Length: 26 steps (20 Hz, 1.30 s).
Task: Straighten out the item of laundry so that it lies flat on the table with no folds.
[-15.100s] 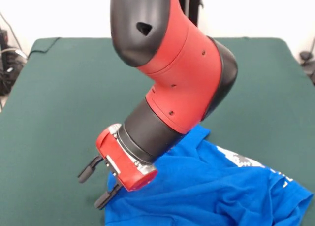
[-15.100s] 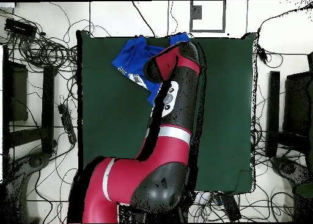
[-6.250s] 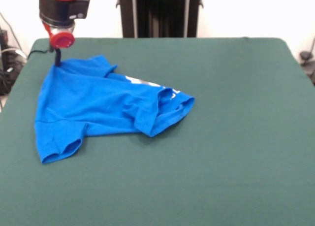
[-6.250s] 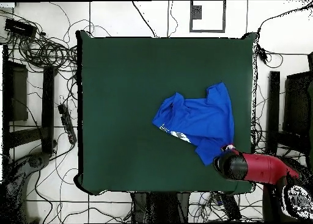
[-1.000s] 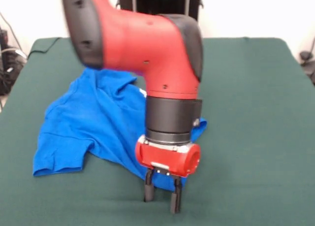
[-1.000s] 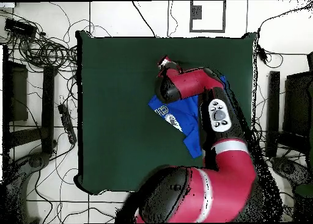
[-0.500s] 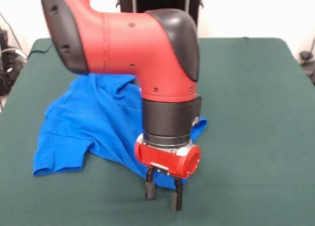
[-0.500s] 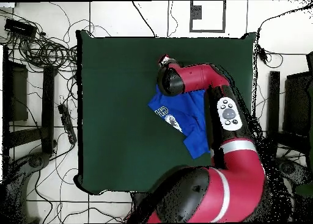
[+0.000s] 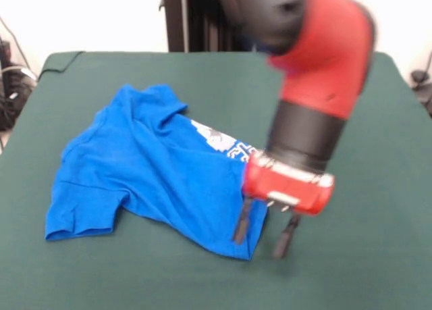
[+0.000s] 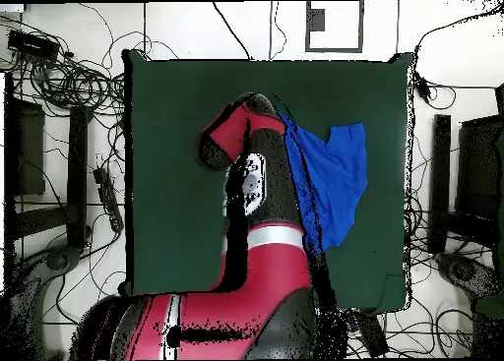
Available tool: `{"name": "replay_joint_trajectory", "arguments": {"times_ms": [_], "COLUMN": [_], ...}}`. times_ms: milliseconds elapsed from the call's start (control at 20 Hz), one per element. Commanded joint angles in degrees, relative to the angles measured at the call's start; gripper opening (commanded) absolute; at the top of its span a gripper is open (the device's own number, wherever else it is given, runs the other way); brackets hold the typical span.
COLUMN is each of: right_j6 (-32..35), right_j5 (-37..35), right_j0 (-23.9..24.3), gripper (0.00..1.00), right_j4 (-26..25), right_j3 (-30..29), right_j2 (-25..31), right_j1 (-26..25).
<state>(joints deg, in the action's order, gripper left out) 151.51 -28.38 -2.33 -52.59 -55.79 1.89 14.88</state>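
The fingers (image 9: pixel 241 222) hang spread and empty, gripper (image 9: pixel 263 232) just off the shirt's (image 9: pixel 158 171) near corner, the shirt lying rumpled and folded on the table (image 9: pixel 364 256), where a shallow pinch could drag cloth into fresh folds

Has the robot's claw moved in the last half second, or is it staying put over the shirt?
Yes. The gripper has shifted sideways toward the right of the front view, from the T-shirt's near edge to its right corner.
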Motion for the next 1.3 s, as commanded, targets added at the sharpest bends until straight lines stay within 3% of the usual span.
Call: {"name": "replay_joint_trajectory", "arguments": {"times_ms": [50, 350, 500, 900, 1100, 1300], "right_j6": [19.4, 17.3, 17.8, 20.0, 14.7, 11.5], "right_j5": [-8.1, -11.1, -17.4, -35.1, -41.8, -46.0], "right_j0": [-8.2, -6.9, -6.2, -7.3, -4.4, -3.3], "gripper": [1.0, 1.0, 1.0, 1.0, 1.0, 1.0], "right_j4": [-2.7, 6.9, 14.2, 27.0, 33.1, 35.6], "right_j3": [0.1, -2.6, -4.6, -4.6, -4.8, -4.1], "right_j2": [-12.8, -11.1, -9.8, -12.2, -9.6, -9.0], "right_j1": [0.5, 0.8, -0.7, -4.7, -6.1, -7.0]}}
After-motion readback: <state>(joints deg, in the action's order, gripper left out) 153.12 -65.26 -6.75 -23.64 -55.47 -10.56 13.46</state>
